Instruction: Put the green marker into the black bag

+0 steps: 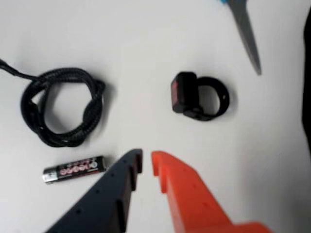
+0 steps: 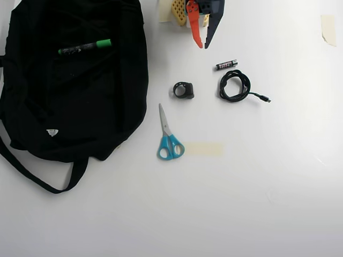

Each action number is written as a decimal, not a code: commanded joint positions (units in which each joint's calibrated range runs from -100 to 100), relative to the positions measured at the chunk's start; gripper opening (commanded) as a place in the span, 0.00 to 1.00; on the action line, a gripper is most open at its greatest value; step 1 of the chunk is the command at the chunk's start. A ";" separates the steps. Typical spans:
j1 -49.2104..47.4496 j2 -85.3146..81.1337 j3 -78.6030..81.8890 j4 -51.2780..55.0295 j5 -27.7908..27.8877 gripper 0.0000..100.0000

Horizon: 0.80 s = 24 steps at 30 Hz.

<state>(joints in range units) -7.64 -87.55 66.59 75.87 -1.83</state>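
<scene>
Black fabric of the black bag (image 2: 80, 101) fills the left part of the overhead view, and this bag serves as the landmark for all positions given below. On its upper part lies the green marker (image 2: 84, 47), dark barrel pointing left and green cap right, resting on the cloth rather than visibly inside an opening; whether it has sunk into a fold cannot be judged from above. A small white tag (image 2: 52, 132) sits low on the bag, and a thin strap (image 2: 32, 174) loops out beneath it onto the white table (image 2: 257, 203). To the right of the bag, just past its edge, lie blue-handled scissors (image 2: 169, 138), blades pointing up the frame, with a pale strip of tape (image 2: 203, 149) beside the handles. Farther right of the bag sit a small black ring-shaped clip (image 2: 184, 90), then a coiled black cable (image 2: 235, 85) and a black-and-pink battery (image 2: 226, 65) above the coil. The gripper (image 2: 201, 44), one finger orange and one dark blue, hangs at the top of the frame, well apart from the bag. In the wrist view its fingertips (image 1: 146, 162) stand slightly parted with only bare table between them, holding nothing.
</scene>
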 commanded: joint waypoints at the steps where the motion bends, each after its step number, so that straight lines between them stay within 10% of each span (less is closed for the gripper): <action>1: -0.29 -3.32 2.23 -0.68 0.36 0.02; 24: -0.29 -11.62 16.16 3.37 4.40 0.02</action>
<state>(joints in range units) -7.64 -98.51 82.23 80.42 2.37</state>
